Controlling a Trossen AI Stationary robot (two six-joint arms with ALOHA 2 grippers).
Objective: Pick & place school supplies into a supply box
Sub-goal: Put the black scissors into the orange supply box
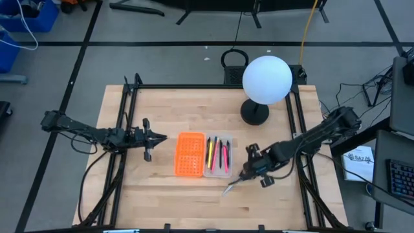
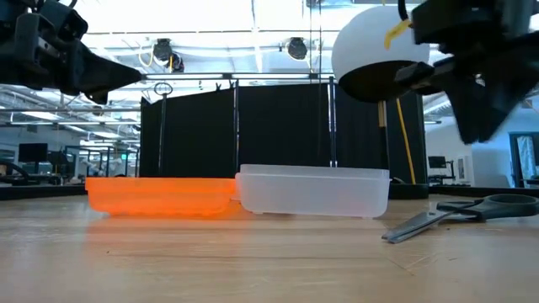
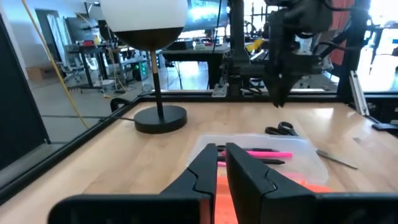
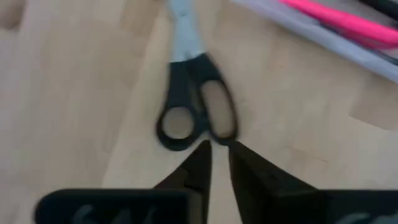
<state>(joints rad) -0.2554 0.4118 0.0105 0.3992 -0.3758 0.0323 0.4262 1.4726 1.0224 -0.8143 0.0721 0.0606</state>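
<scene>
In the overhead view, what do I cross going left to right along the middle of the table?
Left hand → orange perforated lid → clear tray with pens → scissors → right hand.

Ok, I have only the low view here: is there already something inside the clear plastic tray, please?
Observer: Yes. From above, thin pink, yellow and dark pens lie in the shallow clear plastic tray.
Operator: And is the right tool gripping the scissors?
Observer: No. The small black-handled scissors lie flat on the wooden table. The right tool points at their handles, fingers slightly apart, nothing between them.
Operator: Where is the left tool?
Observer: The left tool hovers beside the orange perforated lid, on the side away from the tray, holding nothing.
</scene>
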